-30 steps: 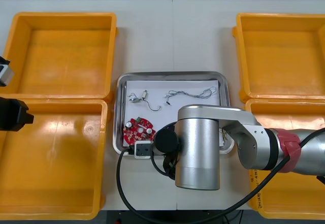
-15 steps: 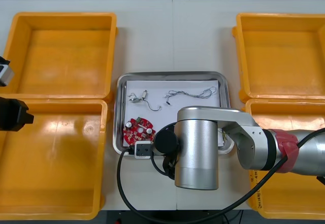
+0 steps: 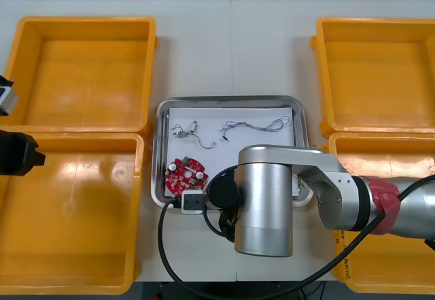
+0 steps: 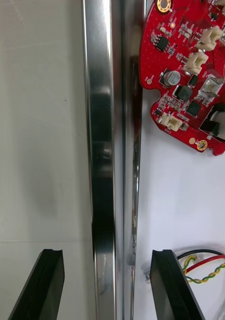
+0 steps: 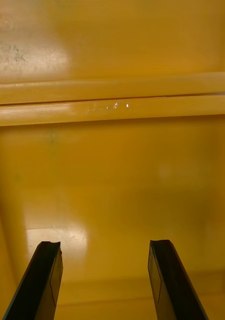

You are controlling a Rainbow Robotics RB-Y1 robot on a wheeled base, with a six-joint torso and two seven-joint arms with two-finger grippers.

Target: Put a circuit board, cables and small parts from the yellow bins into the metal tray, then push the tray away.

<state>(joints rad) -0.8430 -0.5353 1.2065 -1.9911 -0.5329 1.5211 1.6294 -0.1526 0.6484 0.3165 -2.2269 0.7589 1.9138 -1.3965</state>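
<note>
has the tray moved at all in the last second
No. In the front view the tray lies just as before between the yellow bins, with the same gaps on either side.

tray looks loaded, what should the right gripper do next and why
Probably shut the open right gripper on the metal tray's rim, which stands between its fingers: circuit board and cables already lie inside. The left gripper hangs open over a yellow bin.

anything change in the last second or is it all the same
Barely: the right arm dipped a touch, its open right gripper astride the rim of the metal tray. Tray, circuit board, cables and the parked left gripper stayed put.
</note>
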